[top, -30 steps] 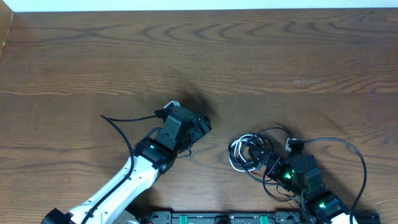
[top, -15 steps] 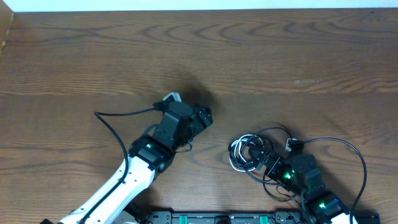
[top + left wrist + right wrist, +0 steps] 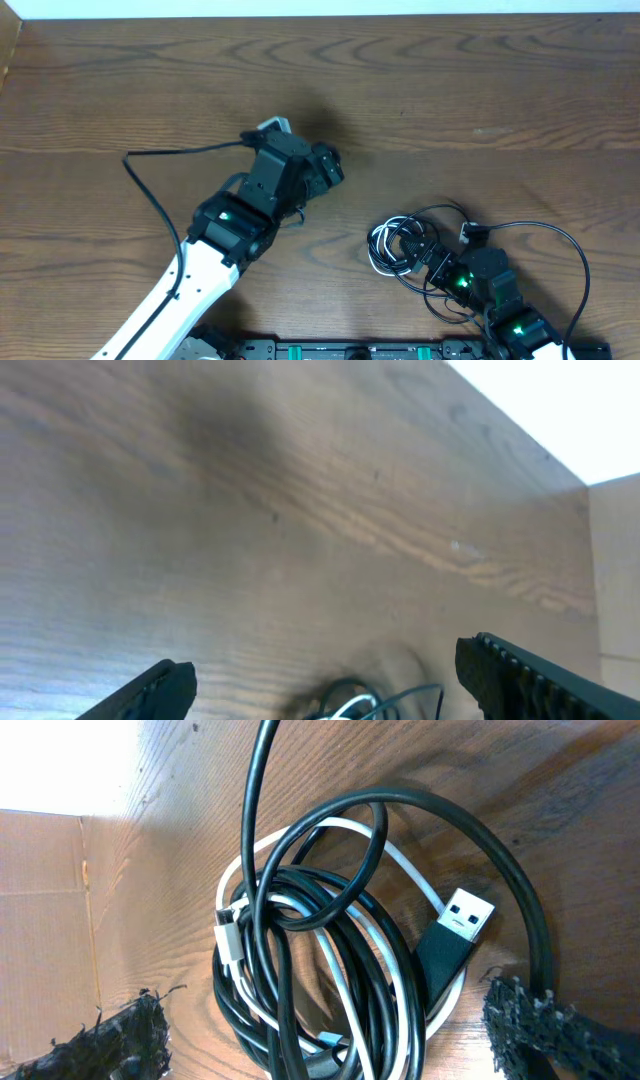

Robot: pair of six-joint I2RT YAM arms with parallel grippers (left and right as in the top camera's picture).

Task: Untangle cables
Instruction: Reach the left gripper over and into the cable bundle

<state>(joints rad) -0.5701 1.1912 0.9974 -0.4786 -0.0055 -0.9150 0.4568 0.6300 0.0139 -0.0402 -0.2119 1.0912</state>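
At the near right of the table, the cables sit in one coiled bundle, black cords wound together with one white cable. Not untangled. In the right wrist view the black loops cross over and under each other and the white one threads through them. A black USB-A plug lies free at the edge of the coil. One black cord runs out of the bundle in a wide loop to the right, and a small plug end lies just beside the coil. No cord is separated yet, so I'd judge the task barely begun: every cord is left to pull clear.

The right gripper sits right at the bundle, jaws spread wide with the coil between the fingertips, gripping nothing. The left gripper is well apart from the bundle over bare wood, jaws wide and empty. Its wrist camera catches only the top of the coil at the bottom edge.

Versus a second ago: the left arm has moved up and left, further from the cables, and its own wire has swung out left. Right arm and bundle unchanged.
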